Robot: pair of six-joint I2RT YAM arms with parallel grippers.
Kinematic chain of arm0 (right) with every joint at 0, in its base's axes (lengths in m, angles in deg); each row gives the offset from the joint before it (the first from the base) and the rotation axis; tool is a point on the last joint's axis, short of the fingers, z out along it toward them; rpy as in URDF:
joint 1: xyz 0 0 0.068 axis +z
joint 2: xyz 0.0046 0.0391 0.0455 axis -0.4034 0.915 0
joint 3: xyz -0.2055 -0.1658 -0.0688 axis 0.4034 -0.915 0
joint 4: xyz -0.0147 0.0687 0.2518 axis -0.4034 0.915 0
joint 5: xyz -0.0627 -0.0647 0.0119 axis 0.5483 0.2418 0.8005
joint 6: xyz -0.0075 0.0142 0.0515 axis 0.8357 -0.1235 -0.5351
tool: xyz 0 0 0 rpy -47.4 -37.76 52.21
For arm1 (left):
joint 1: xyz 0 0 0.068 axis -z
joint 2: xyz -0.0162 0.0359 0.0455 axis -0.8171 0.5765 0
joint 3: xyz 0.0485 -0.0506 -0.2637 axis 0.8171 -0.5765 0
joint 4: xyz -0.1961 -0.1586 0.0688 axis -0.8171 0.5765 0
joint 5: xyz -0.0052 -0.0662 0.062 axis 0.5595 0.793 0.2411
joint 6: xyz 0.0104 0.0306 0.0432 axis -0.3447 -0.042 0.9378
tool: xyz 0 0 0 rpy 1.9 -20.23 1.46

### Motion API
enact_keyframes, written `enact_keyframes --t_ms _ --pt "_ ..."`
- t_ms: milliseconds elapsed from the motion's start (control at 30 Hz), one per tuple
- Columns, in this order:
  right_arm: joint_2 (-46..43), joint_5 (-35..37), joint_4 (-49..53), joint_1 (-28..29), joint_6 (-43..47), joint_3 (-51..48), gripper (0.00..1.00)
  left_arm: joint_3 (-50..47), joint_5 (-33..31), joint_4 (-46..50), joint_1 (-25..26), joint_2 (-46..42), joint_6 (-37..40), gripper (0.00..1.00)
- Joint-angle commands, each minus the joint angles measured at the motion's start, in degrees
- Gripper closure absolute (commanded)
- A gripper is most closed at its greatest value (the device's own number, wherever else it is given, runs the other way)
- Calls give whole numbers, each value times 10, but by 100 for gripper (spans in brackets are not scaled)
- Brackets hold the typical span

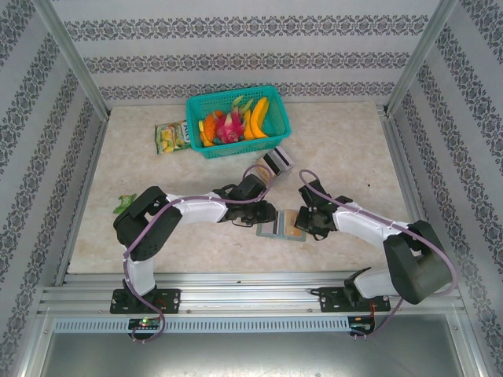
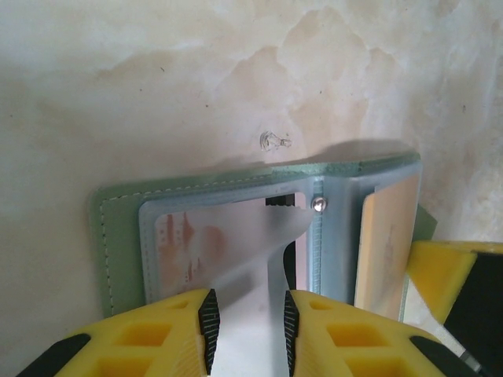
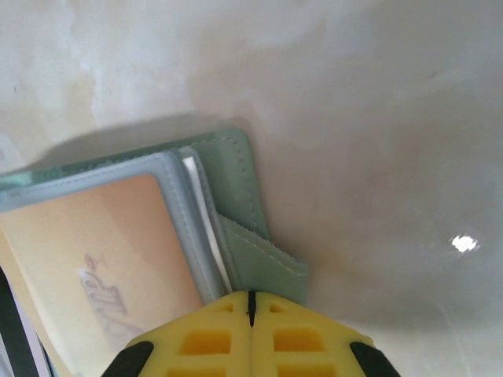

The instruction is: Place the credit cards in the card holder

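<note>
Beige marble-look counter, patterned walls, teal basket at the back. Wallet lies open on the counter between the two claws, near the front.

Left claw: jaws part open with a frosted sleeve of the wallet running up between the pads. It looks pinched and bowed. Right claw: jaws fully closed, tip down at the wallet's corner tab. Can't tell if it grips the tab or just pins it.

Cards: an orange card sits in the right-hand sleeve and a red-printed card in the left one. Striped stack by the basket is probably more cards to load.

Risks:
- The sleeve is thin and slick. Pulling too far could crease or tear it at the rivet, or it pops out of the pads.
- If the right claw lifts off, the wallet slides or folds shut.
- The claws are very close, so any lateral move risks a finger clash.
- Tilting the wallet could slide seated cards out.
</note>
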Motion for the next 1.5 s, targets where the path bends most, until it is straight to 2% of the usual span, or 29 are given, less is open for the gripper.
enact_keyframes --t_ms 0,133,267,300,367,400,567,833,867,1000,1033,1200,1267,1300,1467 --pt "-29 52 -25 -25 -10 -21 93 -20 -26 74 -2 39 4 67" --pt "-45 46 -33 -75 -6 -32 91 -20 -27 74 -2 40 5 67" --pt "-48 50 -14 -93 15 -19 90 -22 -26 72 -2 43 4 67" --pt "-49 43 -10 -93 26 -13 89 -22 -25 70 -2 44 3 67" --pt "-53 16 -1 -85 59 1 76 -23 -25 73 -3 42 3 67" --pt "-52 11 9 -83 67 6 74 -23 -25 73 -2 40 3 67" --pt "-13 -69 11 -70 77 18 71 -21 -26 73 -3 40 4 67" --pt "51 -28 12 -54 44 32 70 -20 -23 71 -2 40 3 67" --pt "57 -25 14 -49 45 33 71 -18 -24 73 -2 39 5 67" --pt "66 15 40 -31 40 40 86 -18 -25 76 -2 38 6 67" --pt "65 22 42 -29 35 41 87 -18 -26 76 -2 38 6 67" --pt "31 74 50 -28 -2 36 99 -25 -26 73 -2 35 4 67" --pt "8 91 60 -38 -15 28 100 -27 -28 73 -2 34 4 67" --pt "-6 94 60 -47 -17 21 97 -28 -27 72 -2 34 4 67" --pt "-42 31 30 -73 5 -1 98 -26 -26 73 -2 37 5 67"
